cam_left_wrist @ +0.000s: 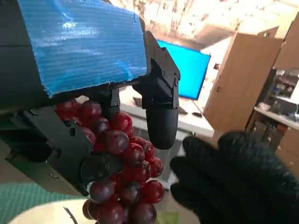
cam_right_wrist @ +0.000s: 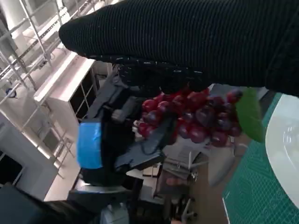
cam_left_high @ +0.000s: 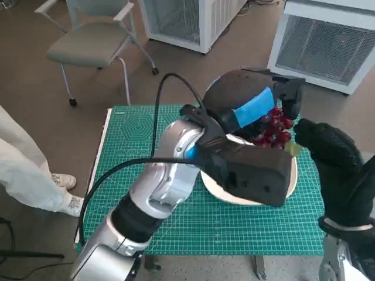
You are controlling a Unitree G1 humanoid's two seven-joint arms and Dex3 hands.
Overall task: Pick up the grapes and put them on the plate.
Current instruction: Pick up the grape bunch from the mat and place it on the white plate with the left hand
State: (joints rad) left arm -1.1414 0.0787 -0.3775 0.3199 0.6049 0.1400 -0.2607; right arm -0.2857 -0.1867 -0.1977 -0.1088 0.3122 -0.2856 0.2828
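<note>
fingers (cam_left_wrist: 159,116) of your left hand (cam_left_high: 249,102): black, closed around the bunch of grapes (cam_left_high: 272,129), which you hold lifted off the bench (cam_left_high: 140,140). blue tape across the back of that hand. in the left wrist view the dark red grapes (cam_left_wrist: 124,182) hang in a cluster between the fingers and the black palm block, and the lowest berries dangle free below the grip.

grapes, location: in the air above the far right part of the plate (cam_left_high: 290,181), not resting on it. a green leaf or tag (cam_right_wrist: 250,114) shows at the near end of the bunch in the right wrist view.

your right hand (cam_left_high: 331,155): black knitted glove, raised just beside the grapes on their right, very close to the bunch; you cannot tell from any view whether it touches them. its fingers look loosely curled, but whether they are apart or together cannot be told. in the left wrist view the glove (cam_left_wrist: 233,182) sits beside the cluster.

plate: white, on the green cutting mat (cam_left_high: 176,234) that covers the bench, largely hidden behind your left forearm (cam_left_high: 176,175).

surroundings: grey chair (cam_left_high: 94,41) beyond the bench at far left; a person's pale trouser leg and shoe (cam_left_high: 58,181) at the left edge; white cabinets (cam_left_high: 322,41) on the floor at the back.
</note>
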